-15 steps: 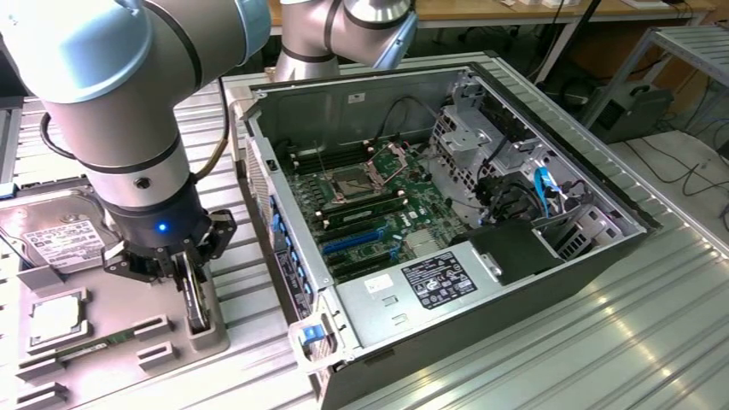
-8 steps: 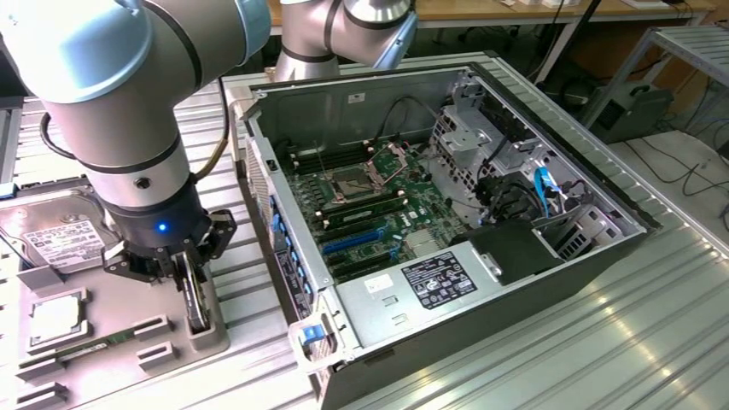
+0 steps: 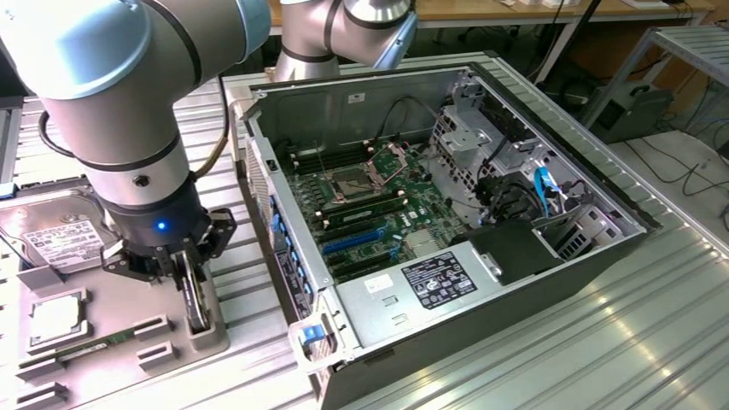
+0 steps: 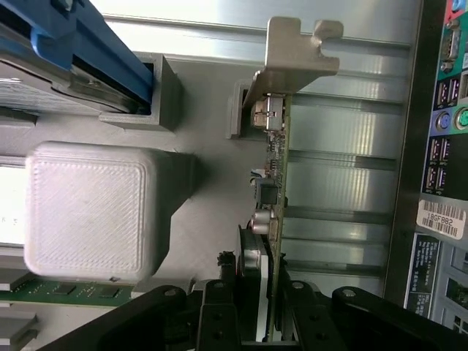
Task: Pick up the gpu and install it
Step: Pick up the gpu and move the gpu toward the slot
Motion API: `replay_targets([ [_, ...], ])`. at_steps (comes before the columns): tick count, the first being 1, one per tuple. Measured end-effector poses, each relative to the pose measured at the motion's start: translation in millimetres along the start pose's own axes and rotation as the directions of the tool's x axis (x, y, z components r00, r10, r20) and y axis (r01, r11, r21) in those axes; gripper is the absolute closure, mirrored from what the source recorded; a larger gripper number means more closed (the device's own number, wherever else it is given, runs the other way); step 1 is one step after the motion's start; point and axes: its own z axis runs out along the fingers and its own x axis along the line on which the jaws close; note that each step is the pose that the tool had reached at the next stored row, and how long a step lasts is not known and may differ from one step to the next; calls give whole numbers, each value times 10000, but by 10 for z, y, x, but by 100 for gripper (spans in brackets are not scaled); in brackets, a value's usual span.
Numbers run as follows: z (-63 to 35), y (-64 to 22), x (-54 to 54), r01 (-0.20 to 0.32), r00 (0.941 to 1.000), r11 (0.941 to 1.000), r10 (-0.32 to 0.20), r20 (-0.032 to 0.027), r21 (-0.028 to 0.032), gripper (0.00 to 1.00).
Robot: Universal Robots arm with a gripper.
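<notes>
The gpu (image 3: pixel 201 309) is a thin dark card standing on edge over the grey parts tray (image 3: pixel 114 329), at the exterior view's left. My gripper (image 3: pixel 194 286) comes down on it from above, with a finger against each face of the card. In the wrist view the gpu (image 4: pixel 273 183) shows edge-on, its silver bracket (image 4: pixel 292 58) at the far end beside a tray slot block (image 4: pixel 238 110). The gripper (image 4: pixel 259 300) is shut on the card's near end. Whether the card's lower edge rests in the tray or has left it I cannot tell.
The open computer case (image 3: pixel 603 196) lies beside the tray, its motherboard with blue expansion slots (image 3: pixel 353 243) facing up. The tray also carries a hard drive (image 3: pixel 57 239), a processor (image 3: pixel 55 318) and a green memory stick (image 3: pixel 85 350). The case's rear port panel (image 4: pixel 439 146) is close by.
</notes>
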Motion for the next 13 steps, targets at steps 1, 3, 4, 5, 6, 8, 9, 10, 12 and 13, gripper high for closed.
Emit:
replay_targets([
  [1,-15,0,0,0,10000,10000,0,0,0,71],
  [3,-56,-1,-1,0,10000,10000,0,0,-1,71],
  [4,-79,-2,-1,0,10000,10000,0,0,0,71],
  [5,-99,-2,-2,0,10000,10000,0,0,0,71],
  [6,-123,-2,-2,0,10000,10000,0,-1,0,71],
  [8,-172,-3,-3,0,10000,10000,0,1,-1,71],
  [9,-194,-4,-3,0,10000,10000,0,1,0,71],
  [10,-216,-4,-3,0,10000,10000,0,0,0,71],
  [12,-266,-5,-4,0,10000,10000,0,0,0,71],
  [13,-288,-6,-4,0,10000,10000,0,0,-1,71],
])
